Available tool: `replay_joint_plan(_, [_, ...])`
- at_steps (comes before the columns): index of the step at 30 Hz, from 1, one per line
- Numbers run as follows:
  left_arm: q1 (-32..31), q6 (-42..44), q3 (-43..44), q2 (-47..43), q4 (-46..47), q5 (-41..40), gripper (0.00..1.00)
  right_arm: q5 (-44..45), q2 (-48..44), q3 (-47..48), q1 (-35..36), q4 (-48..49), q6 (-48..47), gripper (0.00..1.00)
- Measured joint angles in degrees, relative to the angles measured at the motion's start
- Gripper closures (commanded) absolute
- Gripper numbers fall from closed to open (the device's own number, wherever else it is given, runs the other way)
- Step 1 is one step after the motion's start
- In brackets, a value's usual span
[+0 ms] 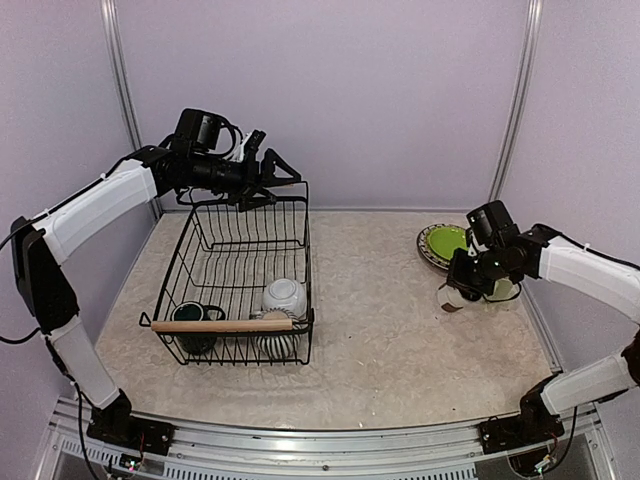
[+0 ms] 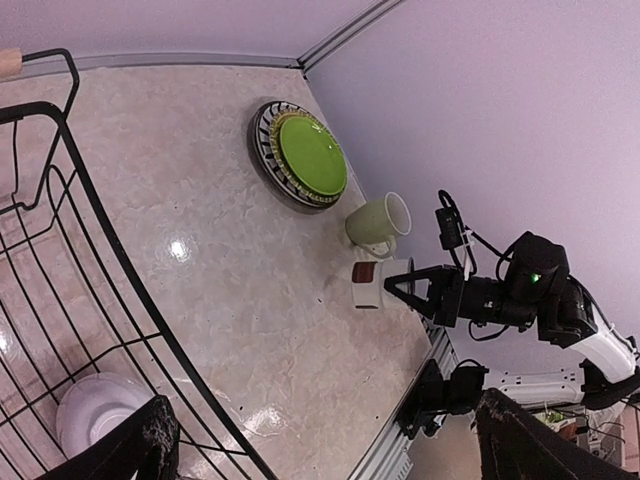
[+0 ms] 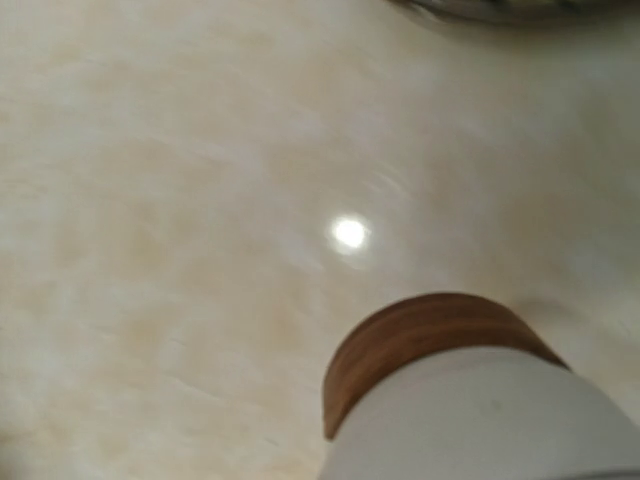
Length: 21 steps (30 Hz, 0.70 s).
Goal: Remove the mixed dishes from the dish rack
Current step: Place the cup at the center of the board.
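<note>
At right, the right gripper point(image 1: 459, 291) is clamping a smooth, brown-based white cup point(image 1: 449, 299); upper left, the left gripper point(image 1: 276, 172) is hanging agape over the black wire dish rack point(image 1: 225, 325).

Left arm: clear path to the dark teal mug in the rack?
Probably yes. The left gripper is open and empty at the far end of the dish rack; the dark teal mug sits uncovered in its near-left corner, though the near wooden handle runs close by it.

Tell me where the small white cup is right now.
Top view: the small white cup sits at the right, in the right pincer, beside the pale green mug.
</note>
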Motion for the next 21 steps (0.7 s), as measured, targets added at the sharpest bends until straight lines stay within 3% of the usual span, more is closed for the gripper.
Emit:
replay_joint_plan(6, [-0.02,0.22,0.00,0.00,-0.17,-0.26,0.01,4.31,-2.03,-2.40,-1.38,-6.82,9.20,1.00])
replay_joint_plan(11, [-0.02,0.31,0.00,-0.04,-0.20,-0.52,0.01,5.64,-2.21,-3.98,-7.04,-11.02,14.58,1.00])
replay_joint_plan(21, [-0.02,0.98,-0.04,-1.20,-1.29,-1.57,0.01,7.32,-1.64,-5.33,-17.53,-15.39,16.31,1.00])
